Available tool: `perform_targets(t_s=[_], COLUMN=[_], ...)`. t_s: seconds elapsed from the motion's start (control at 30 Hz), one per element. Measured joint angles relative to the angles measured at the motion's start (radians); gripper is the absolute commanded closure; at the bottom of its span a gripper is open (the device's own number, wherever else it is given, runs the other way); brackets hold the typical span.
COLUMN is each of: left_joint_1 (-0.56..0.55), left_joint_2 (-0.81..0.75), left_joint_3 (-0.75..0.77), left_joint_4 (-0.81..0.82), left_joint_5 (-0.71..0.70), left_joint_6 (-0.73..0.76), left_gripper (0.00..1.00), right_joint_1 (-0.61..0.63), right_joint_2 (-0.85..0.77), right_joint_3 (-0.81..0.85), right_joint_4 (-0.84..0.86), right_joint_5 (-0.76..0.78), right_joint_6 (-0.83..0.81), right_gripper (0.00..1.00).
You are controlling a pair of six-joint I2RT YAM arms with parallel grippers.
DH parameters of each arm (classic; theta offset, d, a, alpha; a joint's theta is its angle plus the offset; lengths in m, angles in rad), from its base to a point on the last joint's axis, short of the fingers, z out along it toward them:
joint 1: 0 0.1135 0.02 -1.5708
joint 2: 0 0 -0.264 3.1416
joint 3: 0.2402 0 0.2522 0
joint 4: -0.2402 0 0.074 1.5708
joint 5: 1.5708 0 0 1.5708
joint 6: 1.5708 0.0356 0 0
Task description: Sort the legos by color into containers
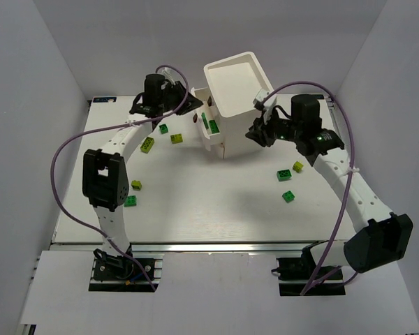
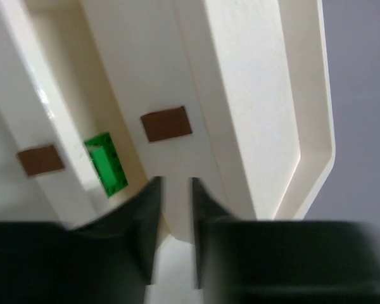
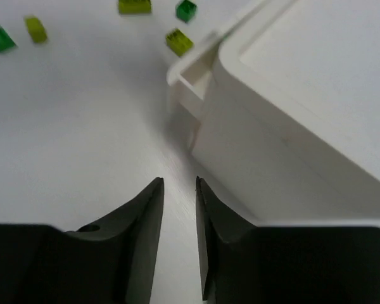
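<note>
Now, step: left gripper (image 2: 174, 185) at drawer (image 2: 58, 117) with green brick (image 2: 106, 166), grip unclear.
Right gripper (image 3: 178, 185): slightly parted, empty.
Next: fetch loose brick (image 1: 288, 196).

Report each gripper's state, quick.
Left gripper: jaws narrowly apart at the drawer front; whether it grips cannot be told.
Right gripper: slightly open, holding nothing.

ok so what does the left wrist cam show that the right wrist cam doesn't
Left wrist only: two brown knobs and a green lego lying in an open drawer. Right wrist only: the table with five loose legos, green and yellow-green. Both: the white cabinet.
</note>
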Motion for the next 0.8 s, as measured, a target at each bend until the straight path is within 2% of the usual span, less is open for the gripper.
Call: perform_targets(t_s=[0.07, 0.13, 0.17, 0.2, 0.23, 0.27, 0.3, 0.4, 0.43, 0.47, 0.53, 0.57, 0.8], left_joint_1=[0.012, 0.026, 0.032, 0.042, 0.051, 0.061, 0.068, 0.084, 0.085, 0.085, 0.089, 0.089, 0.092], left_joint_2=[-0.061, -0.158, -0.218, -0.284, -0.359, -0.427, -0.49, -0.638, -0.671, -0.697, -0.731, -0.744, -0.821], left_joint_3=[-0.048, -0.131, -0.18, -0.234, -0.302, -0.359, -0.412, -0.552, -0.589, -0.626, -0.682, -0.711, -0.832], left_joint_4=[-0.044, -0.079, -0.102, -0.113, -0.117, -0.135, -0.145, -0.192, -0.215, -0.24, -0.304, -0.333, -0.505], left_joint_5=[-0.031, -0.063, -0.076, -0.089, -0.099, -0.109, -0.12, -0.155, -0.171, -0.188, -0.226, -0.248, -0.366], left_joint_6=[0.038, 0.074, 0.087, 0.103, 0.116, 0.127, 0.137, 0.143, 0.151, 0.153, 0.161, 0.163, 0.157], left_gripper=[0.95, 0.95, 0.85, 0.74, 0.61, 0.39, 0.34, 0.23, 0.23, 0.21, 0.17, 0.16, 0.15], right_joint_1=[-0.032, -0.08, -0.1, -0.124, -0.143, -0.159, -0.164, -0.181, -0.187, -0.2, -0.232, -0.251, -0.351], right_joint_2=[0.002, 0.002, 0.002, 0.002, 0.002, 0.002, 0.004, 0.037, 0.06, 0.085, 0.143, 0.176, 0.368], right_joint_3=[-0.008, -0.045, -0.071, -0.104, -0.14, -0.172, -0.2, -0.243, -0.243, -0.242, -0.233, -0.224, -0.142], right_joint_4=[-0.045, -0.087, -0.112, -0.143, -0.176, -0.215, -0.247, -0.333, -0.352, -0.36, -0.385, -0.394, -0.457], right_joint_5=[0.025, 0.036, 0.035, 0.036, 0.037, 0.041, 0.046, 0.057, 0.058, 0.058, 0.058, 0.058, 0.077], right_joint_6=[-0.034, -0.095, -0.133, -0.183, -0.252, -0.316, -0.371, -0.537, -0.587, -0.642, -0.738, -0.797, -1.148], right_gripper=[0.72, 0.65, 0.59, 0.38, 0.32, 0.26, 0.25, 0.21, 0.21, 0.15, 0.15, 0.11, 0.11])
